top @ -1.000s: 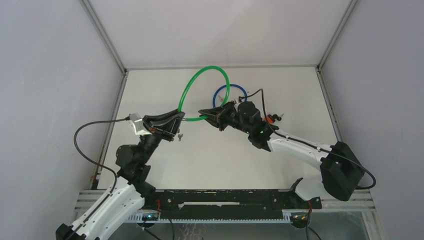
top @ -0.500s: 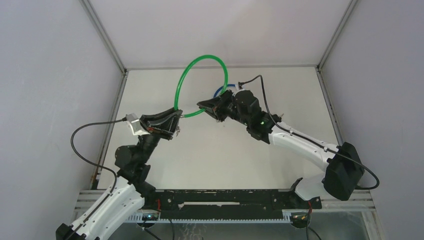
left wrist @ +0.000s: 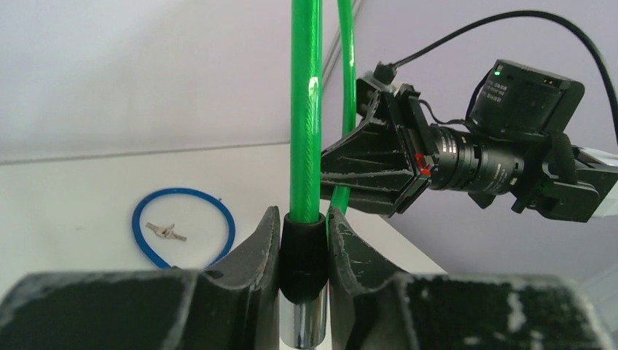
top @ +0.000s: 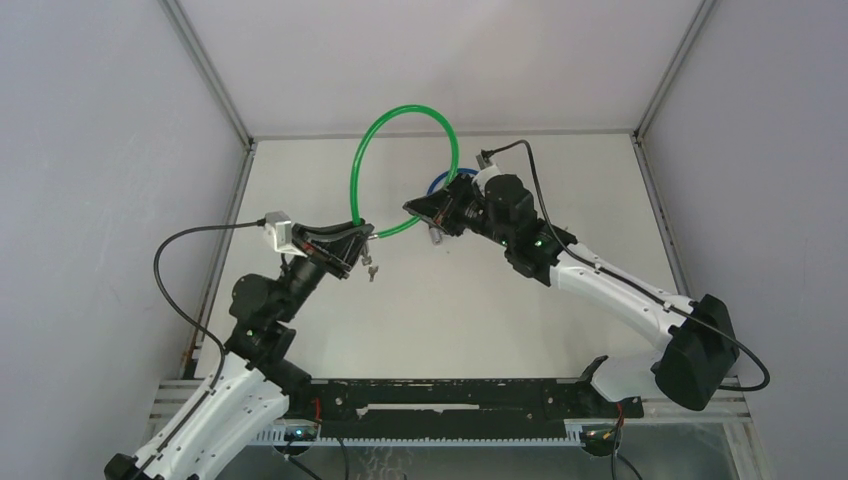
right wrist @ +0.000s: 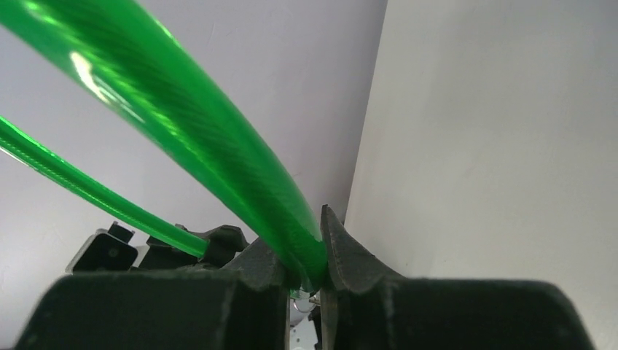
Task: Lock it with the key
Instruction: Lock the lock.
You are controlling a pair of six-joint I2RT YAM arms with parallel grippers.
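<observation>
Green cable lock [left wrist: 306, 109] aloft, off table [top: 600, 200], loop arching above both tools. Left tool [left wrist: 302, 226] pinches black collar [left wrist: 302, 251] above metal pin; pin axis runs across fingers. Right tool [right wrist: 302, 251] pinches other cable end, ahead-right of left tool, near but apart. Small keys [top: 371, 267], apparently, dangle under left tool. Blue cable [left wrist: 182, 192] ahead-left, on table. Open room between tools.

Blue cable loop [left wrist: 178, 191] on white table [top: 600, 200]
</observation>
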